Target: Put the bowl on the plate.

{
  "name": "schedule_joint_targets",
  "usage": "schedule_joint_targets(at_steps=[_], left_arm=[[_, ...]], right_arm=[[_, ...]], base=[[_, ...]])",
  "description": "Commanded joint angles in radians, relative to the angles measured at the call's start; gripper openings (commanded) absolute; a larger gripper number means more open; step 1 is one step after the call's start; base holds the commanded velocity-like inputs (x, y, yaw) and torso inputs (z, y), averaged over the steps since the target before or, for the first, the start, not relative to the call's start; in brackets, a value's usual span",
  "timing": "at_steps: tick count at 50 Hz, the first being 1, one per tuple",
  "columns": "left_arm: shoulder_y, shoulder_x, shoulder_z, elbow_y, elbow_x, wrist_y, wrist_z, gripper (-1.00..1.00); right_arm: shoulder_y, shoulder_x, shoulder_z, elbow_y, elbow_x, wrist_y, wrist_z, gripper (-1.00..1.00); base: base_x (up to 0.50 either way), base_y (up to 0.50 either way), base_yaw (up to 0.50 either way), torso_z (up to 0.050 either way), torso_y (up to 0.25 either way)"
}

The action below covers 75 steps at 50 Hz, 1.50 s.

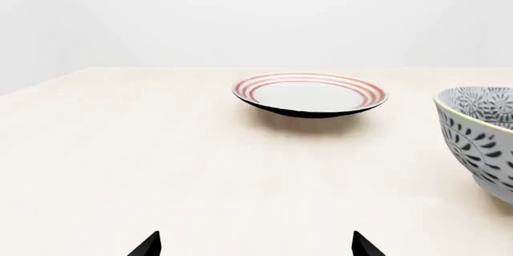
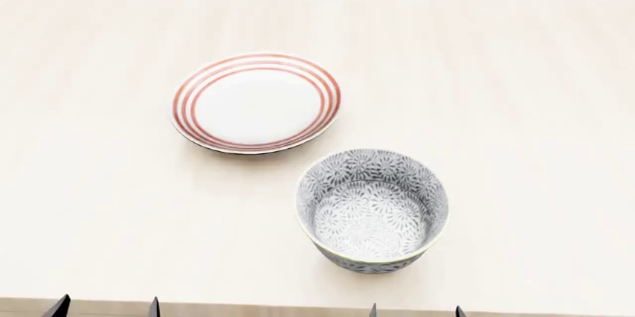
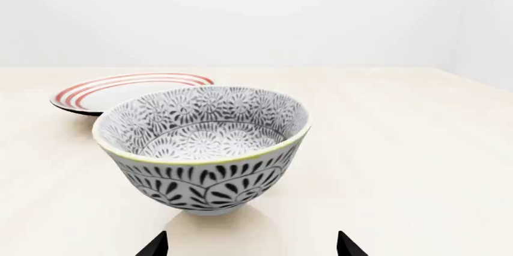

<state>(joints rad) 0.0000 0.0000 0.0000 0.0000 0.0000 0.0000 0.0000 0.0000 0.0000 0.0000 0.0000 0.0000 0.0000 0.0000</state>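
Observation:
The bowl (image 2: 373,210), deep, with a grey-and-white floral pattern, stands upright on the table near its front edge; it also shows as the bowl (image 3: 202,145) and the bowl (image 1: 481,136). The plate (image 2: 256,101), white with red rings, lies flat behind and to the left of it, a narrow gap apart; it also shows as the plate (image 1: 309,94) and the plate (image 3: 128,91). My right gripper (image 3: 251,247) is open, just in front of the bowl, with nothing between its fingers. My left gripper (image 1: 256,247) is open, facing the plate from some way off.
The pale wooden table (image 2: 516,94) stretches wide around both dishes. Its front edge (image 2: 248,306) runs along the bottom of the head view, where the four dark fingertips peek in. A white wall stands behind the table.

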Motion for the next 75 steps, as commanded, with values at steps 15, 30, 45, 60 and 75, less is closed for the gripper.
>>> schedule_joint_targets(at_steps=[15,30,45,60,75], left_arm=[[0.001,-0.046,0.059,-0.014,-0.029,0.001,-0.066,1.00],[-0.022,-0.091,0.045,0.225,-0.009,0.029,-0.142,1.00],[-0.095,-0.124,-0.108,0.487,-0.007,0.089,-0.280,1.00],[-0.089,-0.136,-0.098,0.509,0.013,0.127,-0.314,1.00],[-0.100,-0.152,0.019,0.478,-0.075,-0.123,-0.237,1.00]], right_arm=[[-0.002,0.046,-0.055,-0.006,0.051,0.013,0.058,1.00],[0.036,0.064,-0.012,-0.160,0.113,-0.028,0.129,1.00],[0.080,0.084,0.061,-0.386,0.196,-0.172,0.190,1.00],[0.083,0.101,0.055,-0.418,0.212,-0.173,0.228,1.00],[0.082,0.126,0.037,-0.462,0.214,-0.138,0.259,1.00]], base=[[0.00,0.00,0.00,0.000,0.000],[0.00,0.00,0.00,0.000,0.000],[0.15,0.00,0.00,0.000,0.000],[0.50,0.00,0.00,0.000,0.000],[0.23,0.00,0.00,0.000,0.000]])
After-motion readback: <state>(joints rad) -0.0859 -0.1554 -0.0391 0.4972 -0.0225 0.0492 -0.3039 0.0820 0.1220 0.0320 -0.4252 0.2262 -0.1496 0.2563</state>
